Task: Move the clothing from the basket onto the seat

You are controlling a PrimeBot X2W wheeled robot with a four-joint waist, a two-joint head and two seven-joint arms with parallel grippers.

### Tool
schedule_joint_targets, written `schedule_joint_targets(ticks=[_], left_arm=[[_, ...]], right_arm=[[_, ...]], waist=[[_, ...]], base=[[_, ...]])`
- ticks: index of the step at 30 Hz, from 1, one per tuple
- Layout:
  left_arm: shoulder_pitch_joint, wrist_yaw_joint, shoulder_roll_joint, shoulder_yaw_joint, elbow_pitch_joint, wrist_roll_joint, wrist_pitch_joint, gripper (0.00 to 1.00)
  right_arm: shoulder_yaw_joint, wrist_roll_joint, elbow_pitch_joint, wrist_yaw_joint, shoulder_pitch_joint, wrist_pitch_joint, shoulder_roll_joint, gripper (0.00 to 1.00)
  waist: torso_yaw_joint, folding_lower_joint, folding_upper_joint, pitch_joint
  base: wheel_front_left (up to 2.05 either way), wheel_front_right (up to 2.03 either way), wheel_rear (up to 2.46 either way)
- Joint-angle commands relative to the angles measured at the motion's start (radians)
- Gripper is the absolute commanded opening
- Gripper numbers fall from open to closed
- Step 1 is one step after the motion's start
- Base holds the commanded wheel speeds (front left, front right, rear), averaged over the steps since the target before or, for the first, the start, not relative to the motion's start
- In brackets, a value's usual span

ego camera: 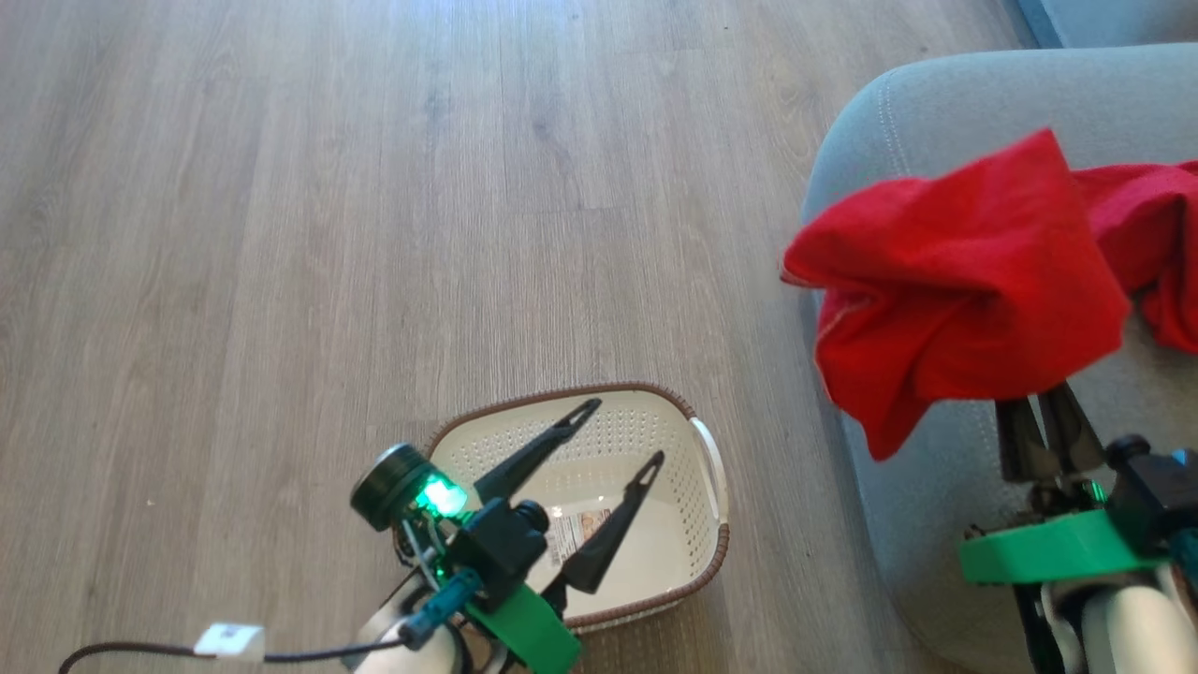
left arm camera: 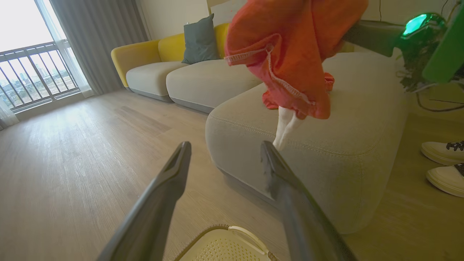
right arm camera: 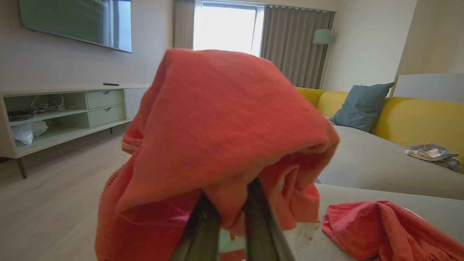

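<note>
Hovering over the basket (ego camera: 704, 447), the left pincer (ego camera: 622, 432) is gaping apart; a sticker (ego camera: 573, 535), print too small to read, is lying inside. Beyond, the right pincer (ego camera: 1044, 412) is clamping a red garment (ego camera: 964, 290) above the seat (ego camera: 898, 122), where a second garment (ego camera: 1153, 234) is resting.

Nothing can be read: the sticker (ego camera: 578, 530) on the bottom of the basket (ego camera: 686, 534) carries print too small to make out.
</note>
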Motion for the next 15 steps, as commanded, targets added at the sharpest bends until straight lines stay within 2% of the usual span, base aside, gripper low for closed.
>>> schedule_joint_targets(ticks=[1, 15], left_arm=[[-0.009, 0.005, -0.001, 0.051, -0.025, -0.015, -0.005, 1.0], [0.038, 0.001, -0.029, 0.079, 0.029, -0.018, -0.005, 1.0]], right_arm=[[0.003, 0.003, -0.017, 0.0, -0.003, -0.006, 0.004, 0.0], [-0.024, 0.024, 0.059, 0.0, 0.018, -0.006, 0.019, 0.0]], waist=[[-0.002, 0.0, 0.0, -0.001], [-0.012, 0.0, 0.0, -0.001]], base=[[0.0, 0.0, 0.0], [0.0, 0.0, 0.0]])
